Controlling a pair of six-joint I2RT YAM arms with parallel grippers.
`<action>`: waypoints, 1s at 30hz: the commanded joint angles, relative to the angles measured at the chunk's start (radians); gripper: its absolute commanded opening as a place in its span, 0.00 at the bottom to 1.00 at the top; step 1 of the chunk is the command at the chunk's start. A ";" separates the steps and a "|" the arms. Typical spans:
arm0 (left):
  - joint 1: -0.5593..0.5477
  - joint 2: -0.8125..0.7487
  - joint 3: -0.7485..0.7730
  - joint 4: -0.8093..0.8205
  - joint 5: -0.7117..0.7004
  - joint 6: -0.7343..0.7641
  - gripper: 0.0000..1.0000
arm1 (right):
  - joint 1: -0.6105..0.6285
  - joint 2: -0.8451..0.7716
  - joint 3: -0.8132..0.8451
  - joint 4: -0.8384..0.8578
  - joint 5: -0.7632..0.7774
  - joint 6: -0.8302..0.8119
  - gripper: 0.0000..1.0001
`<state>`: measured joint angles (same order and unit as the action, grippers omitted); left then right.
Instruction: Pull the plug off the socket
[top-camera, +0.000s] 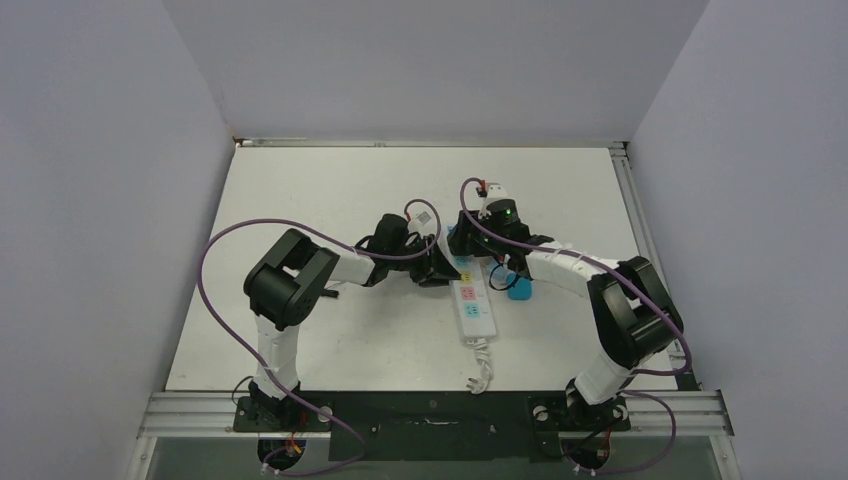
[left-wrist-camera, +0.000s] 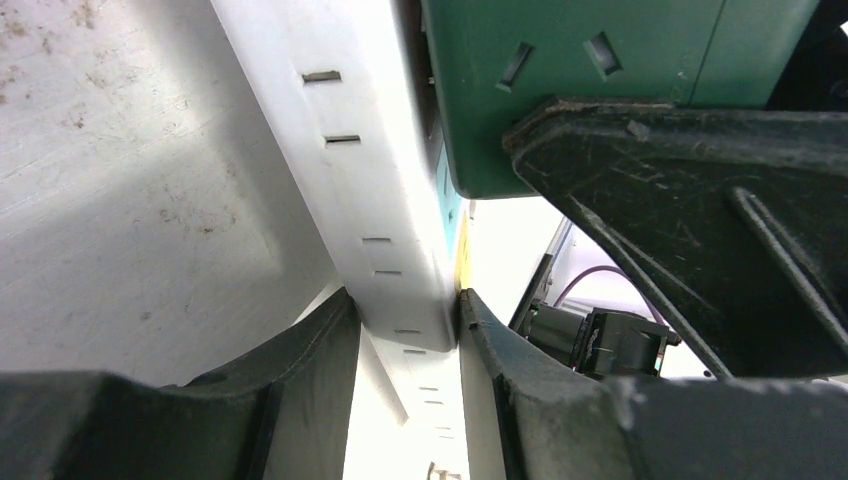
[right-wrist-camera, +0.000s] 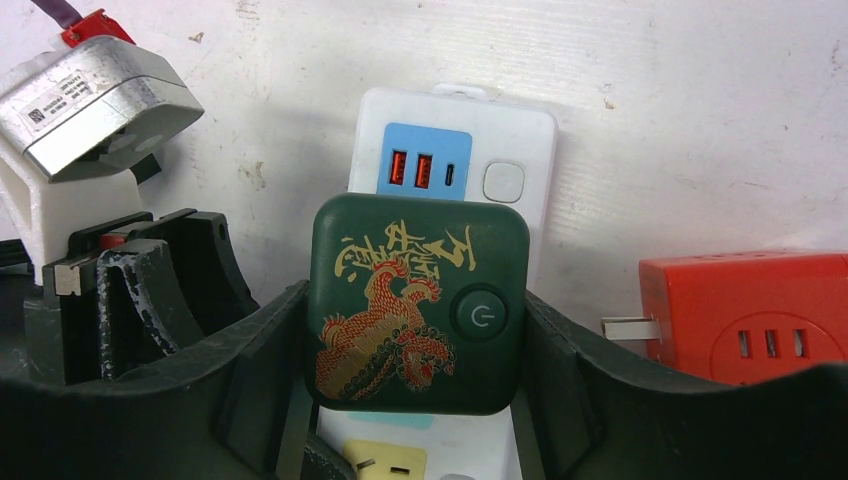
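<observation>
Right wrist: right tool (right-wrist-camera: 415, 345) clenched on dark green square plug with dragon print (right-wrist-camera: 400, 250), on long white power strip (right-wrist-camera: 525, 140); left tool (left-wrist-camera: 405, 315) clamps strip.

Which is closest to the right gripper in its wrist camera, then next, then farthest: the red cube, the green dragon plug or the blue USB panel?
1. Green dragon plug: clamped in the right gripper.
2. Blue USB panel: just beyond the plug.
3. Red cube: off to the right side.
</observation>
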<state>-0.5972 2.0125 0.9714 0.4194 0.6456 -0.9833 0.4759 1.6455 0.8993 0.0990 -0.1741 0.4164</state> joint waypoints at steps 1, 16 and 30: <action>0.030 0.043 0.001 -0.105 -0.155 0.118 0.00 | -0.015 -0.066 0.021 -0.047 0.003 -0.042 0.05; 0.027 0.026 0.041 -0.189 -0.192 0.208 0.00 | 0.104 -0.049 0.136 -0.233 0.300 -0.132 0.05; 0.023 0.032 0.043 -0.192 -0.189 0.211 0.00 | -0.012 -0.031 0.138 -0.223 0.049 -0.063 0.05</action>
<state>-0.6075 2.0125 1.0218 0.3359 0.6441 -0.8787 0.5217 1.6417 0.9989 -0.0929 -0.0360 0.3855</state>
